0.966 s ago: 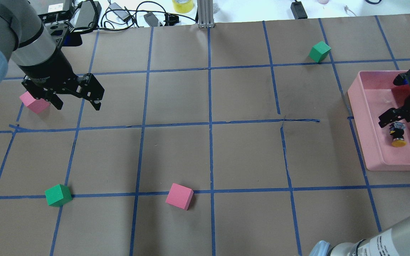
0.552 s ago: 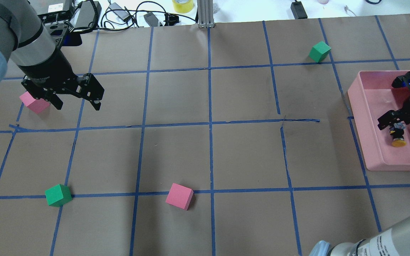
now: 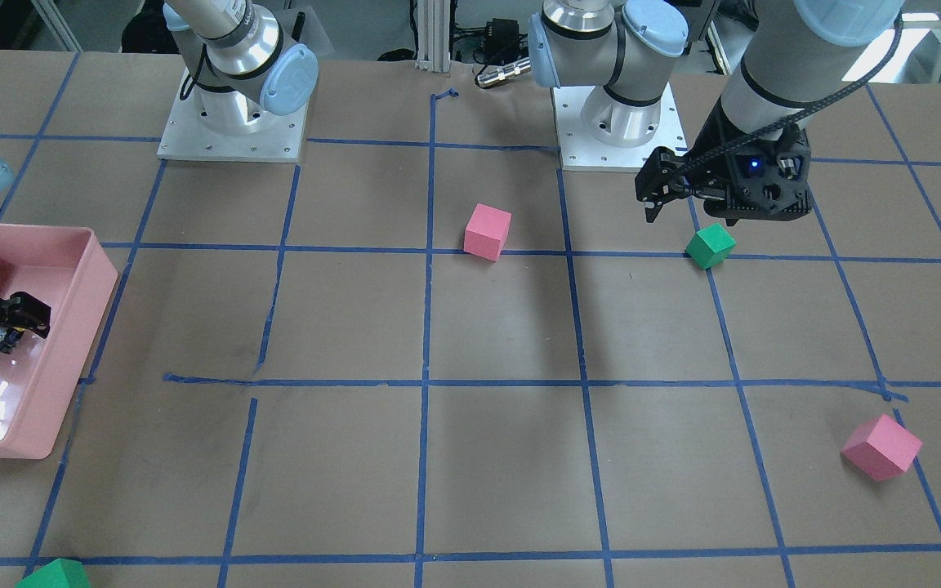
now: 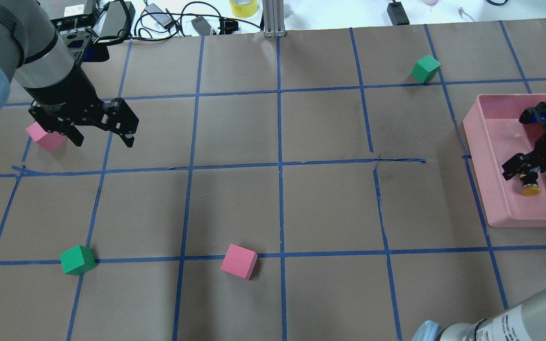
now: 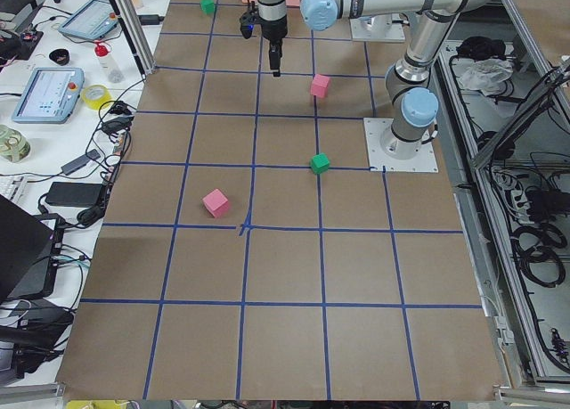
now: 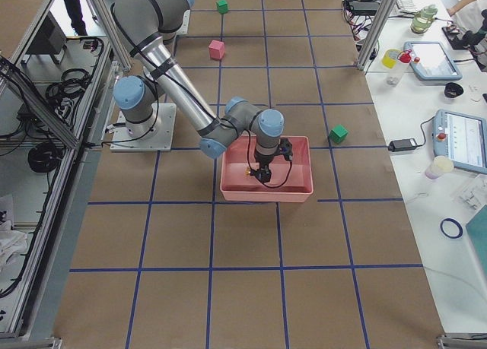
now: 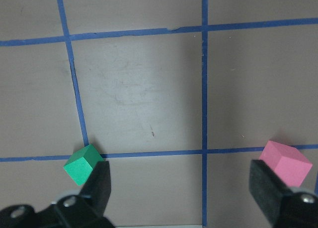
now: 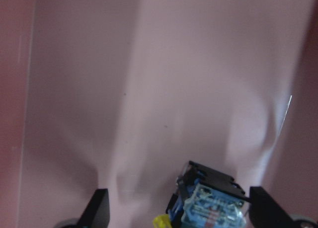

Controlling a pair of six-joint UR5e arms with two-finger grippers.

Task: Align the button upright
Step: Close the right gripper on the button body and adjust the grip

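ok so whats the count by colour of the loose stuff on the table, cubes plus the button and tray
pink cubes: 2
green cubes: 2
yellow-capped button: 1
pink tray: 1
total: 6

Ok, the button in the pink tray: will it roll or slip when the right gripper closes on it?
Probably rigid: the button looks like hard moulded plastic. Its round yellow cap could let it roll on the smooth tray, though the blocky base should limit that. Small between the fingers of the open right gripper, it may twist if pinched off-centre.
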